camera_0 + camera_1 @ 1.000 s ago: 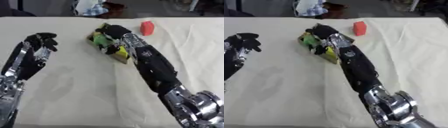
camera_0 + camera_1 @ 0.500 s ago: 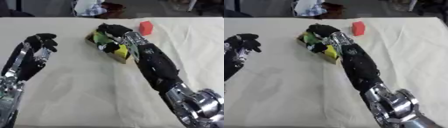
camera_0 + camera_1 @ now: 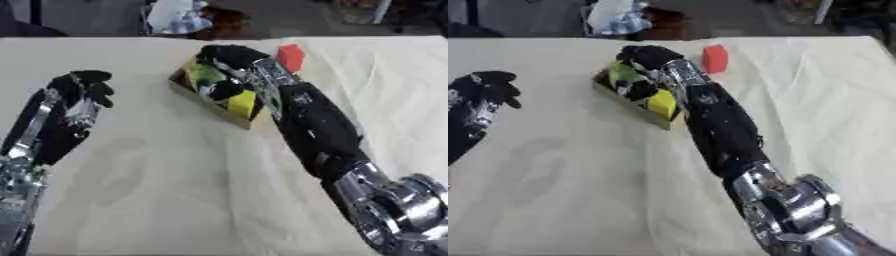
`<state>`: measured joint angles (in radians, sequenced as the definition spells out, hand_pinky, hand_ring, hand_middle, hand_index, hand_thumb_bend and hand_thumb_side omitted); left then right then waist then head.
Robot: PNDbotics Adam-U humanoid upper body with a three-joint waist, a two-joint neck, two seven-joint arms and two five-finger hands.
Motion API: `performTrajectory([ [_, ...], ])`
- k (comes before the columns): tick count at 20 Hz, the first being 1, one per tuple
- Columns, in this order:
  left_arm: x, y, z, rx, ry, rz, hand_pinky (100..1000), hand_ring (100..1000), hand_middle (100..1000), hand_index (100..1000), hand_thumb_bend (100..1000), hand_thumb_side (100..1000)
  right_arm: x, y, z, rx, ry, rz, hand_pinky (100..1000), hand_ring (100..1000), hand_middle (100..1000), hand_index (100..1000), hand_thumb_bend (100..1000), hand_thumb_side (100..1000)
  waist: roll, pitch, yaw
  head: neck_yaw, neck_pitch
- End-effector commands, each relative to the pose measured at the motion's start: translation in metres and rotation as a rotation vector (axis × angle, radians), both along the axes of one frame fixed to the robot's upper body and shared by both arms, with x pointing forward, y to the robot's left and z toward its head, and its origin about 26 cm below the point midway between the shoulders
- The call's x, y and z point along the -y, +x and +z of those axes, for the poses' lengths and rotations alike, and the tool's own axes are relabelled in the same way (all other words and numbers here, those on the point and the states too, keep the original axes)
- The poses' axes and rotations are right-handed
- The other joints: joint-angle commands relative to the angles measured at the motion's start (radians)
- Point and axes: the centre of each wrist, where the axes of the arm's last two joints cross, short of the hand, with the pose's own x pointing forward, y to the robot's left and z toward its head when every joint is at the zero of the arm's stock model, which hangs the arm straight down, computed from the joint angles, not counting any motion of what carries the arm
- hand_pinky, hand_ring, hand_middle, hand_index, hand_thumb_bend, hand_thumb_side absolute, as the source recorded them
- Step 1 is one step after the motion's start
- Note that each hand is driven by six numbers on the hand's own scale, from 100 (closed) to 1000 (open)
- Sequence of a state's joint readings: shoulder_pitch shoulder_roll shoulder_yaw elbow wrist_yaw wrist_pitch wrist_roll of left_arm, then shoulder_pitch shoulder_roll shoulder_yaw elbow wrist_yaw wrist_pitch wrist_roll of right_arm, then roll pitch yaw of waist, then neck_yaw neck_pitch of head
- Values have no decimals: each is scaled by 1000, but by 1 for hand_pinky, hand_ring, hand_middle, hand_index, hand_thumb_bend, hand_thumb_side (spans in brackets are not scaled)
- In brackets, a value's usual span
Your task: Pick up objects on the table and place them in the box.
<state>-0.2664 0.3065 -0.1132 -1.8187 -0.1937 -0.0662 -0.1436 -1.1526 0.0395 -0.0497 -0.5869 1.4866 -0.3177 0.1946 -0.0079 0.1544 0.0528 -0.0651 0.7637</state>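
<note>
Cream cloth covers the table (image 3: 157,200), with dim clutter beyond its far edge. My right hand (image 3: 226,56) reaches over the small cardboard box (image 3: 217,102), its fingers down among the things already inside, a green piece (image 3: 206,75) and a yellow one (image 3: 241,101); I cannot tell whether those fingers are curled round anything or spread. I judge this to be a placing step at the box. A red block (image 3: 290,56) stands on the cloth just beyond the box, near my wrist, and looks like the next thing to fetch: lift clear, shift right, close round it. My left hand (image 3: 80,92) hangs idle at the left, fingers curled, holding nothing.
</note>
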Motion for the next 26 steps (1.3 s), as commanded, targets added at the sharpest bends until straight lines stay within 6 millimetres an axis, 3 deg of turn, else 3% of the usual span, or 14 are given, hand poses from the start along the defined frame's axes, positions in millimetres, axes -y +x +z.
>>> performTrajectory([
  [1,-1,-1,5,17,5,1,773,551,568,776,100,714,11,8,37,101,46,-17,916,934,994,1000,100,707,12,-4,-4,-2,-10],
  [7,-2,-1,4,19,4,4,774,551,567,775,100,718,48,19,81,195,213,-59,914,921,982,1000,100,610,8,2,-3,-8,-15],
  [11,-1,-1,4,19,2,4,774,550,566,774,100,729,70,23,94,199,286,-145,931,932,978,1000,100,559,3,12,6,-20,-26],
  [18,1,-1,3,17,4,0,776,549,564,774,100,749,141,29,90,226,487,-418,1000,977,994,1000,100,487,-6,39,61,-64,-56],
  [26,2,0,2,18,3,-4,779,550,565,775,100,756,173,29,61,238,492,-643,1000,985,1000,1000,100,549,-4,58,92,-95,-71],
])
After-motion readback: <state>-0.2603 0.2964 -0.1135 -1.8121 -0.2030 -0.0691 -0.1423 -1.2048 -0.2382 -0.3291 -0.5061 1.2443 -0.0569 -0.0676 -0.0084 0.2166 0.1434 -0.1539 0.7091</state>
